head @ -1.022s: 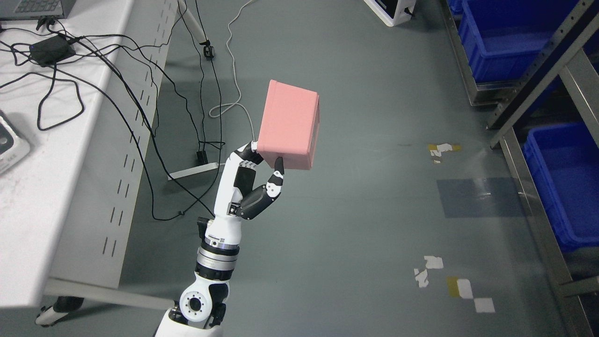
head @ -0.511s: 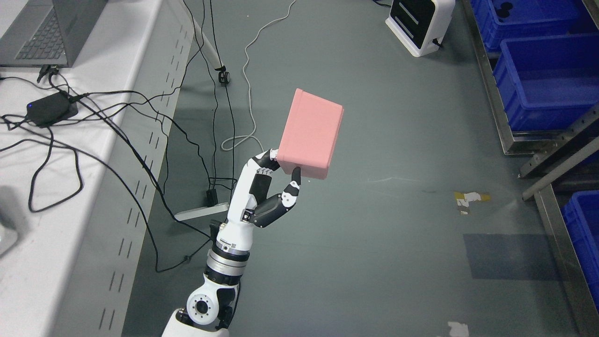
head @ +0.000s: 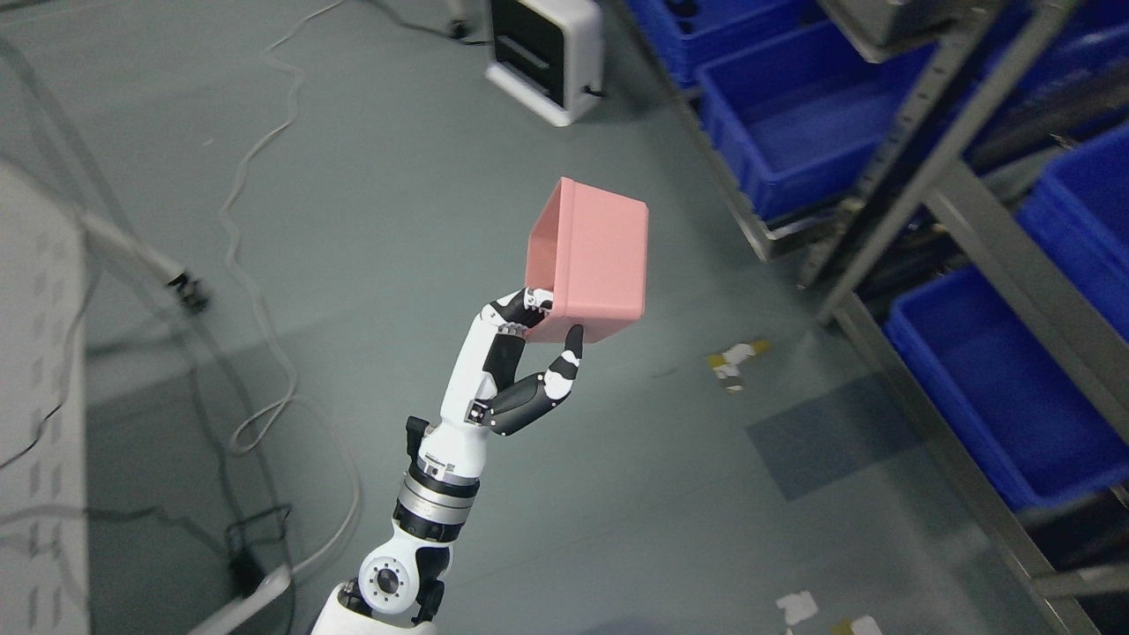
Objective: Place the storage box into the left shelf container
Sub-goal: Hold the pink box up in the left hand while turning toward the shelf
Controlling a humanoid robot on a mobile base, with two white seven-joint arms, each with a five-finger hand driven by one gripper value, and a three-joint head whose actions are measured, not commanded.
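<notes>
From the head view, 1 arm comes up from the bottom edge left of the middle, and its left hand (head: pixel 520 366) is raised over the grey floor (head: pixel 370 203) with the pink storage box (head: pixel 598 265) in its grasp. The fingers (head: pixel 527 306) are curled onto the box's lower left edge while the thumb (head: pixel 569 353) presses up against the near bottom rim, so the box is pinched at 1 corner and hangs tilted in the air, its open side turned to the left and its closed faces toward the camera. The box touches nothing but the hand and sits well apart from the metal shelf (head: pixel 935 168) that runs down the right side. On that shelf stand blue containers: at least 2 at the upper middle (head: pixel 794 123) and 2 at the right (head: pixel 997 370), open at the top. A white device (head: pixel 547 53) with a dark front stands on the floor near the top edge, just left of the shelf. A pale cable (head: pixel 256 176) snakes across the floor at the left, and the blurred edge of a white tabletop (head: pixel 44 441) shows at the far left. Scraps of tape (head: pixel 732 366) lie on the floor below and to the right of the box.
</notes>
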